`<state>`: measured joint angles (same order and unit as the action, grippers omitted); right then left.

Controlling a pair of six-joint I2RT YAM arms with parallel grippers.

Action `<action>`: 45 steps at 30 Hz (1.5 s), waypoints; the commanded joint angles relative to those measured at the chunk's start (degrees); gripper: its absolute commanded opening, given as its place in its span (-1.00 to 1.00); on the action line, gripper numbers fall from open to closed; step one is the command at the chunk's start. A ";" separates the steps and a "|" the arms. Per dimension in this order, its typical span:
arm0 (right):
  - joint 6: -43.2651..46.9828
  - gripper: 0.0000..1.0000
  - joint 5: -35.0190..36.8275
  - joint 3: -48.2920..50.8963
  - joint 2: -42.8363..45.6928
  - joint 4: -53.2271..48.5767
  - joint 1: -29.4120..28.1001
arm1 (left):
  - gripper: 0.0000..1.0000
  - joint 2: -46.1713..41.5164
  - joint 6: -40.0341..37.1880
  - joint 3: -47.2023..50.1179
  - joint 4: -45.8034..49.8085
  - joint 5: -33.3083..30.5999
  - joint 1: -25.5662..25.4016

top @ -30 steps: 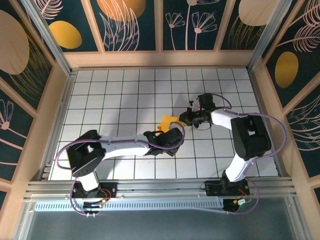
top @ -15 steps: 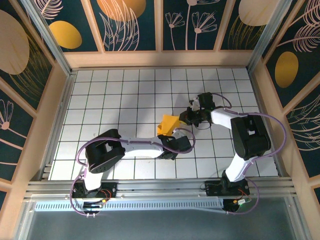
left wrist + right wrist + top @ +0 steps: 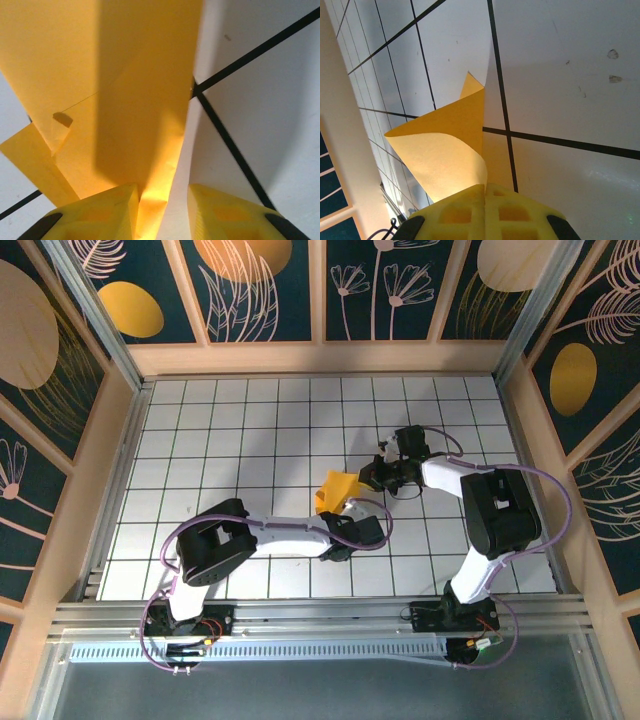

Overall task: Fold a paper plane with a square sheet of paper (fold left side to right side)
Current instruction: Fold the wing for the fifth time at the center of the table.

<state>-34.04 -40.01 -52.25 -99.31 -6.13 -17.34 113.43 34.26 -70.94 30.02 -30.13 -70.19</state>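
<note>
**Mid-surface, right of centre: paper pinched, partly raised**

On the white grid-tiled surface [image 3: 240, 430], the thin orange-yellow square sheet of paper [image 3: 336, 489] stands partly folded and curled. My right jaws are closed tight on one edge. My left jaws stand apart, a creased flap between them.

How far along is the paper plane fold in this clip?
Done: the sheet of paper already shows a crease and overlapping layers. In hand: right gripper pinches one edge, curling it off the table; left gripper has jaws apart around another edge. Left: flattening it into a pointed dart.
</note>
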 commanded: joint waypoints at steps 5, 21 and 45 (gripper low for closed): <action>-0.82 -1.00 0.36 -1.81 -0.36 -1.45 -0.05 | -0.35 -0.35 1.60 -0.17 4.79 -5.20 0.24; -0.74 -1.00 1.49 -2.06 -0.60 -2.77 0.08 | -0.71 -0.84 0.81 -0.43 4.27 -6.53 0.23; 11.72 0.19 12.83 3.62 18.43 -7.34 10.20 | -0.95 -11.33 -0.41 11.79 -18.96 22.80 8.34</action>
<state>-25.82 -30.00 -51.13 -83.40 -11.99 -7.94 104.53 33.52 -61.84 18.44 -17.69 -64.05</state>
